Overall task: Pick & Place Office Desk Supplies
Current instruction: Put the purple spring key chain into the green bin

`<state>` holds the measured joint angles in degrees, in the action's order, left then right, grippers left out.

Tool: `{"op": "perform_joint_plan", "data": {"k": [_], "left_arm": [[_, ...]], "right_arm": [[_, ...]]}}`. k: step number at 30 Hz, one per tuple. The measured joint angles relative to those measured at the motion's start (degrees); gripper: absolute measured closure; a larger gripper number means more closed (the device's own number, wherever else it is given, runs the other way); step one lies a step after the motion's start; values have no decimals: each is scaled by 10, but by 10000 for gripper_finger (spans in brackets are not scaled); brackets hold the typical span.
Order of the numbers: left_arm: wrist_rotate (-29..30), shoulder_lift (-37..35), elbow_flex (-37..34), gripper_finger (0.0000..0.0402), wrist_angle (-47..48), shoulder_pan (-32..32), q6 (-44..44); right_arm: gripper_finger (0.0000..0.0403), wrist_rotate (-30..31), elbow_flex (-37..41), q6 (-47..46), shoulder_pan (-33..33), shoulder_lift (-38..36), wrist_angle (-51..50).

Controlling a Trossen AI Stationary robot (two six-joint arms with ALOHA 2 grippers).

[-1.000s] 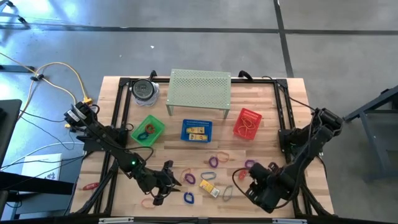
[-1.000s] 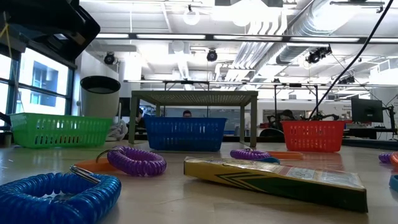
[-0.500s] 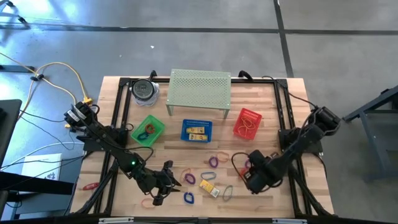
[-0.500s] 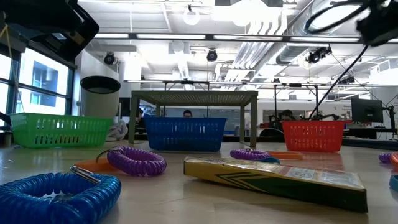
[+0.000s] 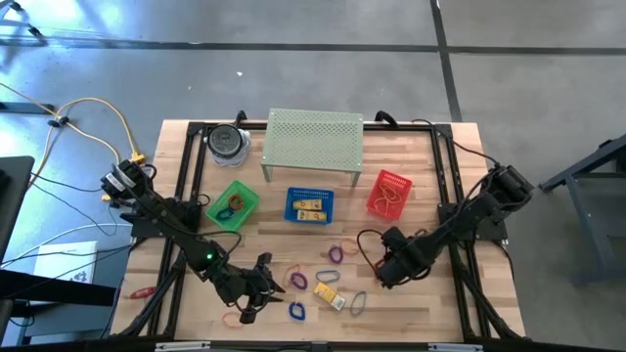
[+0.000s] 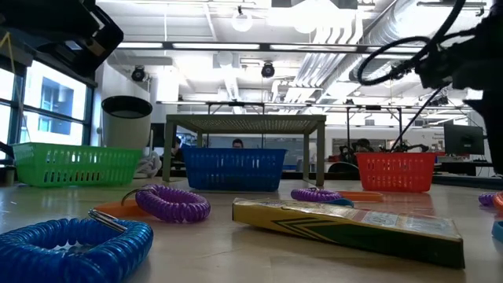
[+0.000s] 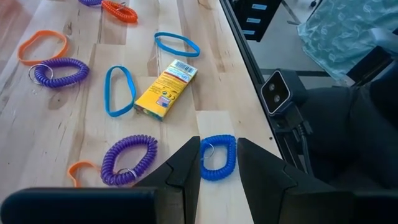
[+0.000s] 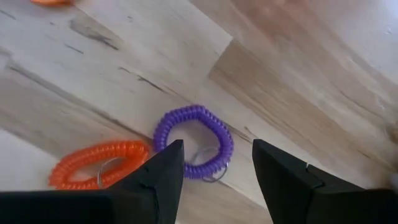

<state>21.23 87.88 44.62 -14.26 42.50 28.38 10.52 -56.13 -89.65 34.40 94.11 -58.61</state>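
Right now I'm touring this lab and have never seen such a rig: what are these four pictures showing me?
Two dark robot arms work at a wooden table, sorting desk supplies. One picture looks straight down, one looks level across the tabletop, and two come from cameras on the arms' wrists. Green, blue and red baskets sit mid-table before a perforated shelf. Loose coil loops, bands and a yellow box lie near the front. The left end effector hovers over a blue coil, fingers open. The right end effector hangs open above a purple coil beside an orange coil. Neither holds anything.
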Motion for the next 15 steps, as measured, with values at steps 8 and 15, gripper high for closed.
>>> {"op": "perform_joint_plan", "data": {"k": [8, 15], "left_arm": [[0, 0, 0, 302, 0, 0, 1], [0, 0, 0, 302, 0, -4, 1]], "right_arm": [[223, 0, 40, 1, -11, 0, 21], [223, -7, 90, 12, -11, -2, 112]]}}
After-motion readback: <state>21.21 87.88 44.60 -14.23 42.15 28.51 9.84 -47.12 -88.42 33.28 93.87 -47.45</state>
